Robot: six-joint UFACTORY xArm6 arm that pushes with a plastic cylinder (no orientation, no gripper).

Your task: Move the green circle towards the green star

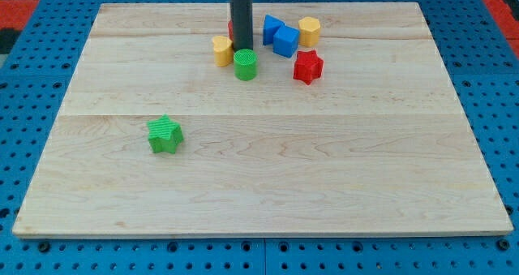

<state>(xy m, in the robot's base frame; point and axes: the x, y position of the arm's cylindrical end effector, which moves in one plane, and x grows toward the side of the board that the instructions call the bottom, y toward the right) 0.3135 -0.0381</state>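
The green circle [246,64] sat near the view's top, approx. mid-board on the wooden board [259,186], upright on its flat face. The rod came down from the view's top edge and its tip [242,48] ended right at the circle's top side, touching or all but touching; exact contact couldn't be told. The rod had no jaws, so it grasped nothing, just a bare end resting at board level.

A yellow block [221,50], shape unclear, stood just beside the circle to the view's left. A sliver of a red block [230,28] showed behind the rod, mostly hidden. To the view's right were 2 blue blocks, a blue block [272,27] and a 2nd blue block [285,41], touching each other, w/ a yellow hexagon-like block [309,32] beside them. A red star [307,66] lay just below that group.

The green star [165,135] sat well apart from the circle, toward the view's bottom left.
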